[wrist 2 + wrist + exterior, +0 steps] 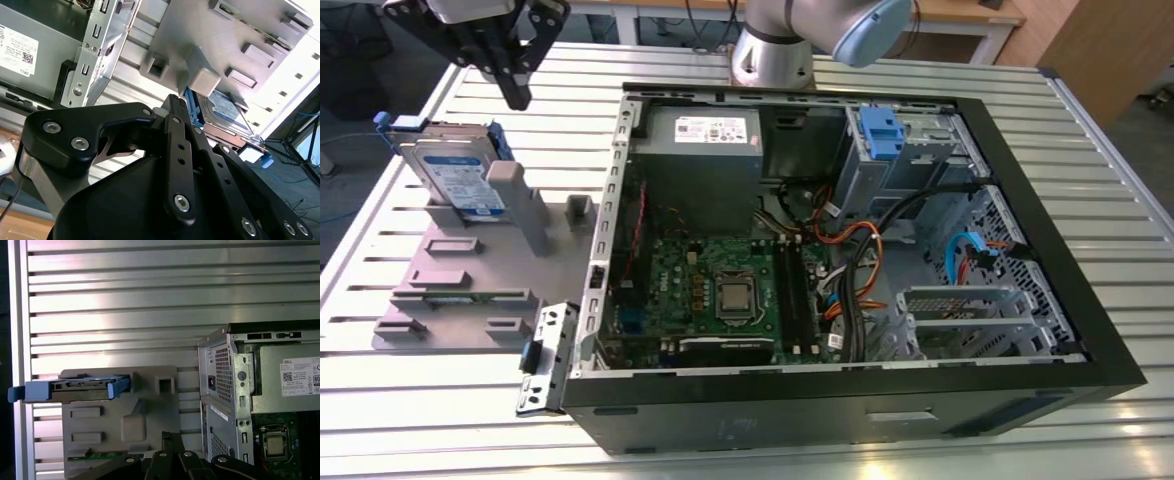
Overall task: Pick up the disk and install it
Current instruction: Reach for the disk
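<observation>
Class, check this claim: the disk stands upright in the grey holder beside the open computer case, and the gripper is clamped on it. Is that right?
No. The gripper is not clamped on the disk: the exterior view shows it hanging above, apart from it. The disk does stand upright in the grey holder beside the open computer case.

Jaws high above the bench [400,420], over the holder [454,300]!
Disk [454,175] stands on edge in the holder, below the jaws, apart; computer case [854,405] sits beside it, to the exterior view's right of the jaws.
</observation>
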Robot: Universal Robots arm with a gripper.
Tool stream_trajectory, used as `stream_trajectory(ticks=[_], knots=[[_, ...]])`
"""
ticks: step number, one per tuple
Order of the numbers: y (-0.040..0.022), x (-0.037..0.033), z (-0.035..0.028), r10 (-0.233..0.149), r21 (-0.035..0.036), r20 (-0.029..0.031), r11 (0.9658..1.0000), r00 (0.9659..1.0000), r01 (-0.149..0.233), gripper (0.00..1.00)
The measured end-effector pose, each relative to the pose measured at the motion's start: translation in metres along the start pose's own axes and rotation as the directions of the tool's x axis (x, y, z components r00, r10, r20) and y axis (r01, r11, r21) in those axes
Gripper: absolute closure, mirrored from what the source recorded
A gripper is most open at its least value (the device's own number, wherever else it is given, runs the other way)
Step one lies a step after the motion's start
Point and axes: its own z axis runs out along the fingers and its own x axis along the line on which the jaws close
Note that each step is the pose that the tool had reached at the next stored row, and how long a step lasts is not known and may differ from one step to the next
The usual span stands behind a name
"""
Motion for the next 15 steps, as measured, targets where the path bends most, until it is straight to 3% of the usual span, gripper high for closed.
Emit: stream_trajectory(ticks=[15], knots=[[-0.0003, 0.0043, 0.0, 0.0, 0.0, 0.0, 1.0, 1.0, 0.0, 0.89]])
